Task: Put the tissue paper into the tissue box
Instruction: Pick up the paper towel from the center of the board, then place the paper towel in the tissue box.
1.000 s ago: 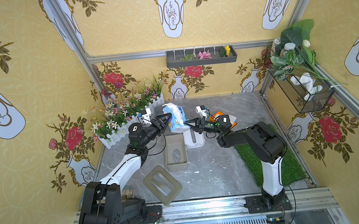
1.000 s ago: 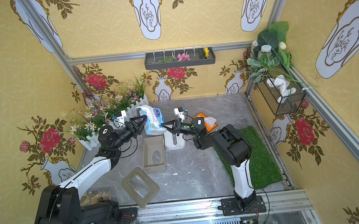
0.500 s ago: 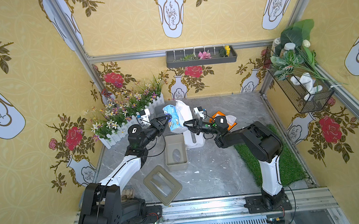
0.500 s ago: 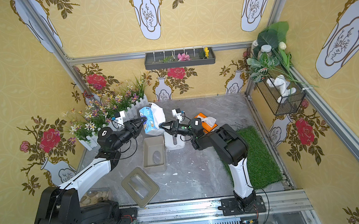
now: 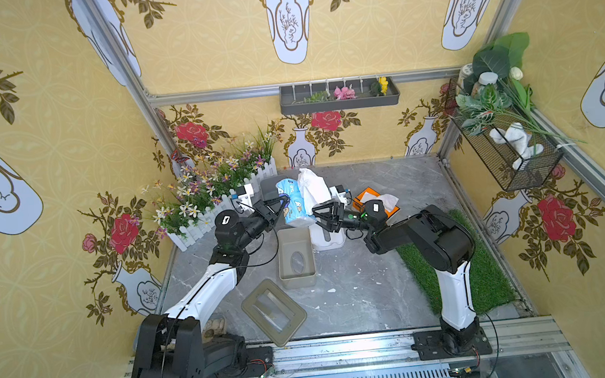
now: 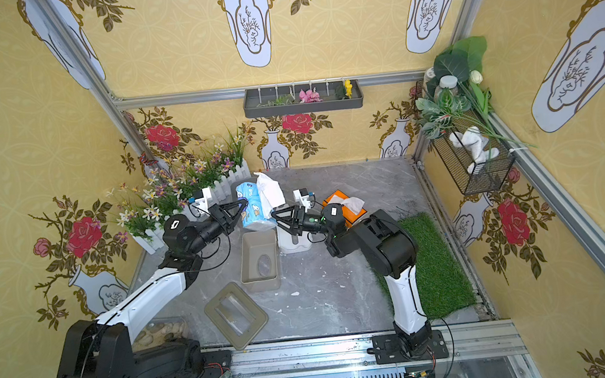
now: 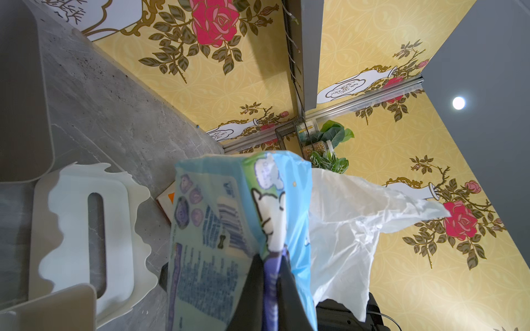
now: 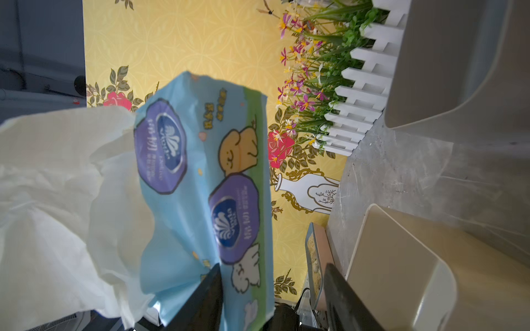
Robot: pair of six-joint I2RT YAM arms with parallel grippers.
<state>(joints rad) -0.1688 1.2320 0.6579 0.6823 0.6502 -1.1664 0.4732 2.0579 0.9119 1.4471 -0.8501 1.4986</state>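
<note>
My left fingers [image 7: 250, 289] clench the blue tissue pack [image 5: 294, 205] (a white sheet [image 5: 311, 188] trailing from it) aloft over the far end of the open tissue box [image 5: 284, 247], my right fingers [image 8: 208, 298] parted beside it.

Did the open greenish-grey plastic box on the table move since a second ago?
No. The open greenish-grey plastic tissue box lies where it was, still right beside the white plastic holder.
</note>
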